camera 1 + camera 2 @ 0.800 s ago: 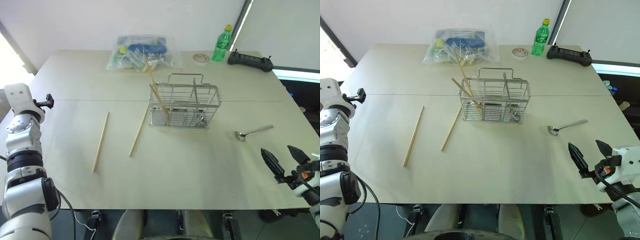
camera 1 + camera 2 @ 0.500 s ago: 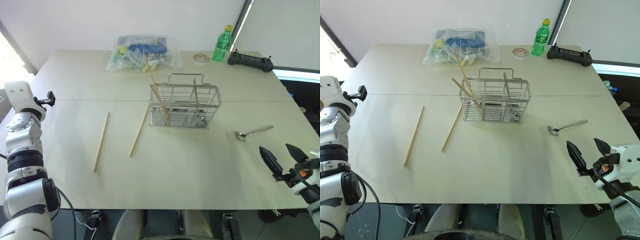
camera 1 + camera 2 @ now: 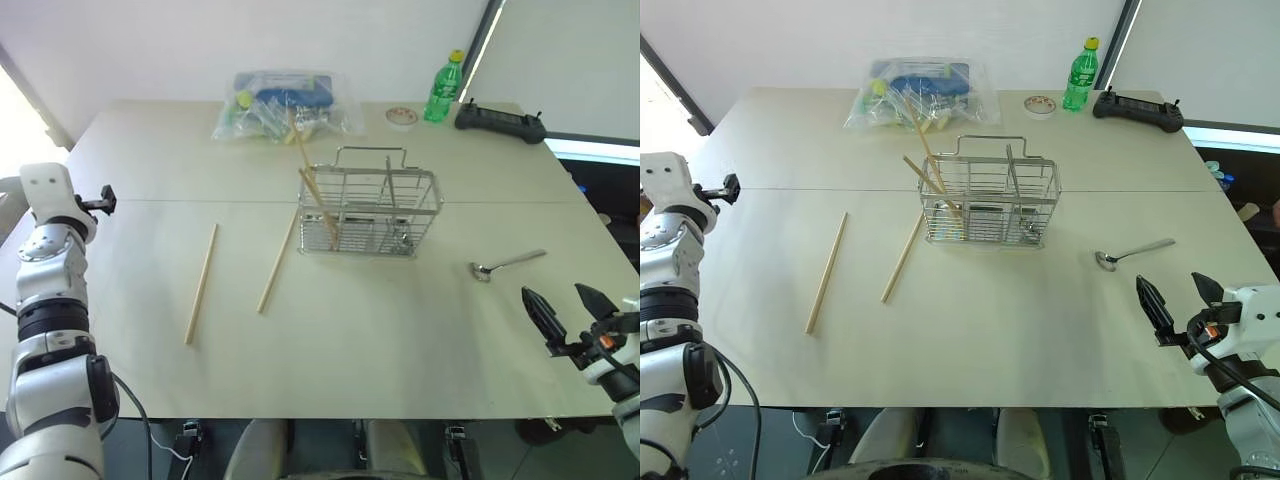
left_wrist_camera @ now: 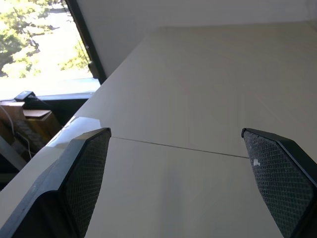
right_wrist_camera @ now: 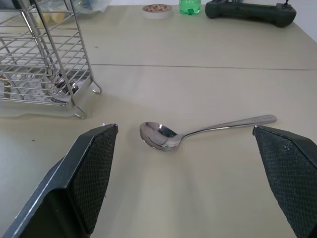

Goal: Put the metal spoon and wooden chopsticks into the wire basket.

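Right gripper point(image 3: 1181, 307), jaws spread and empty, hovers near the metal spoon point(image 3: 1132, 253), which lies on the table point(image 3: 1040, 330) beside the wire basket point(image 3: 989, 204). Step: approach. Next: advance, lower, then close on the handle.

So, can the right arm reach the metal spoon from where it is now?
Probably yes. The right gripper is open and aimed at the metal spoon, which lies alone on bare table between its fingers' line of sight. The wire basket stands off to one side, not between them.
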Robot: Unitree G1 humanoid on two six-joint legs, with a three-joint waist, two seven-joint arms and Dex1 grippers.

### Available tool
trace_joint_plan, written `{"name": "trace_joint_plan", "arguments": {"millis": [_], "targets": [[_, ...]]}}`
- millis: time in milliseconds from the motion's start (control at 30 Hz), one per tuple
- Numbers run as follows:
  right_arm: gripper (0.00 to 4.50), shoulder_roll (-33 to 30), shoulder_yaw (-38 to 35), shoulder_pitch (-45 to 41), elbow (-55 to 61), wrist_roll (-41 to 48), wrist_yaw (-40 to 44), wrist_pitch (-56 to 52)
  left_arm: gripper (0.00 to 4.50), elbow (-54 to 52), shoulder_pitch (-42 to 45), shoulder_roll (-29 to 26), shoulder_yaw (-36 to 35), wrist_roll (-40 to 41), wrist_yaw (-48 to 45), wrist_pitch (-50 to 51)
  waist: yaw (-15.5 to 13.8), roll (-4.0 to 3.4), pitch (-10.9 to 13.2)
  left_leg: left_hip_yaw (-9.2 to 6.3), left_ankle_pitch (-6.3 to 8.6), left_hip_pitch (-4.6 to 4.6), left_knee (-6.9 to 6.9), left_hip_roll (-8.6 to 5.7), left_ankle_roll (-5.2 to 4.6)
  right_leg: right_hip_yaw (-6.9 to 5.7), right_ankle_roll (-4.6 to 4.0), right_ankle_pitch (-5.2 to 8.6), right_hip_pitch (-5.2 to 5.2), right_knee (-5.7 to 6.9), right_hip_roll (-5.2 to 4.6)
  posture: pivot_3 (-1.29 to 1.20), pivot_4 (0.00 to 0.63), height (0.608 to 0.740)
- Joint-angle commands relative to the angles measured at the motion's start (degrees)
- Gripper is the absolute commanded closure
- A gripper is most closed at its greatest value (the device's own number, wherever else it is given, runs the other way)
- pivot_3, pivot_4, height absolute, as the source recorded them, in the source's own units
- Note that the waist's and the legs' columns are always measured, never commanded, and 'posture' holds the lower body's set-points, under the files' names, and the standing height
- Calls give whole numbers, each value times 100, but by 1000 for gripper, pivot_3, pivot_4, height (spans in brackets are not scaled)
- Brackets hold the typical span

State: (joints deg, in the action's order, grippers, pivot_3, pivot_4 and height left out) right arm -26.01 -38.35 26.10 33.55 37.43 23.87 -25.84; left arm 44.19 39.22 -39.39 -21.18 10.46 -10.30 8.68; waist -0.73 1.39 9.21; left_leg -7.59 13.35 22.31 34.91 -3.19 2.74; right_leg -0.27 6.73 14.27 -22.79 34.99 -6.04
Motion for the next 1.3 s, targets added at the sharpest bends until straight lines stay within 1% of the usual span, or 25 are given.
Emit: {"name": "trace_joint_plan", "arguments": {"millis": [33,133,200,300,467,533,600,633,800,900,967,1067,1133,1200,1300], "targets": [[0,-51,-151,-12,164,87,-34,49,10,-101,190,-182,-81,36,-30,16,0,0,0,0,0,0,1,0,0,0,0,0,1,0,0,0,150,721],[0,-109,-157,-59,74,58,-9,55,10,-181,251,-197,-97,151,-285,15,-2,0,0,0,0,0,4,0,0,0,-1,0,2,1,1,0,150,721],[0,-170,-386,-358,-49,387,-151,-30,10,-426,275,-202,-144,391,-669,267,3,0,0,0,0,0,8,0,0,0,-2,1,4,1,2,0,150,721],[0,-575,-849,-712,-194,857,-211,-295,10,-1093,150,-284,-232,967,-1508,881,11,-2,2,1,0,0,17,1,0,1,-10,-1,6,1,0,0,150,721],[0,-1704,-1139,-773,-596,764,612,-461,10,-2696,-60,-598,54,1921,-3051,2155,15,-2,2,6,1,0,10,5,-2,2,-22,6,5,1,6,0,150,721],[0,-2372,-1125,-910,-928,672,1217,-463,10,-3375,-148,-820,281,2329,-3828,2605,23,-14,11,11,1,2,11,4,-3,2,-23,7,4,0,6,0,150,721],[0,-2878,-1017,-1022,-1228,530,1748,-399,10,-3895,-230,-961,426,2658,-4349,2960,26,-20,13,23,1,0,17,3,-4,6,-27,8,8,-2,2,0,150,721],[0,-3014,-971,-1064,-1325,470,1920,-370,10,-4043,-255,-998,454,2761,-4477,3090,24,-19,13,26,1,-6,20,5,-5,7,-28,9,14,-2,1,0,150,721],[0,-3257,-848,-1306,-1628,232,2385,-270,10,-4508,-345,-1061,487,3039,-4762,3437,17,-17,18,26,2,-13,17,16,-6,2,-31,11,24,-4,11,0,150,721],[0,-4100,198,-2466,-2855,-54,3362,123,10,-5869,-690,-1129,1325,3393,-5702,3585,97,-32,35,47,2,-7,29,14,-7,8,-32,8,20,-8,-3,0,150,721],[0,-4328,891,-2997,-3473,-399,3867,453,10,-6134,-725,-937,1733,3307,-5758,3523,132,-64,41,97,0,-12,28,7,-19,5,-32,8,26,-26,-47,0,150,721],[0,-4345,1807,-3744,-4352,-1053,4382,1185,10,-6284,-751,-702,2273,2929,-5801,3168,137,-30,35,108,2,-13,23,23,-34,-10,-31,7,55,-57,-44,0,150,721],[0,-4298,2250,-4173,-4853,-1423,4660,1674,10,-6325,-720,-579,2458,2794,-5807,3004,135,-39,41,106,3,7,18,18,-37,-10,-27,4,37,-61,-42,0,150,721],[0,-4252,2539,-4526,-5242,-1684,4806,2007,10,-6299,-658,-500,2535,2752,-5811,2960,139,-58,50,116,7,12,18,6,-43,-3,-15,-1,29,-64,-47,0,150,721],[0,-4168,2809,-4892,-5547,-1823,5060,2133,10,-6238,-525,-366,2555,2763,-5766,2997,139,-62,52,121,8,12,14,-1,-45,-2,18,-18,28,-67,-50,0,150,721]]}}
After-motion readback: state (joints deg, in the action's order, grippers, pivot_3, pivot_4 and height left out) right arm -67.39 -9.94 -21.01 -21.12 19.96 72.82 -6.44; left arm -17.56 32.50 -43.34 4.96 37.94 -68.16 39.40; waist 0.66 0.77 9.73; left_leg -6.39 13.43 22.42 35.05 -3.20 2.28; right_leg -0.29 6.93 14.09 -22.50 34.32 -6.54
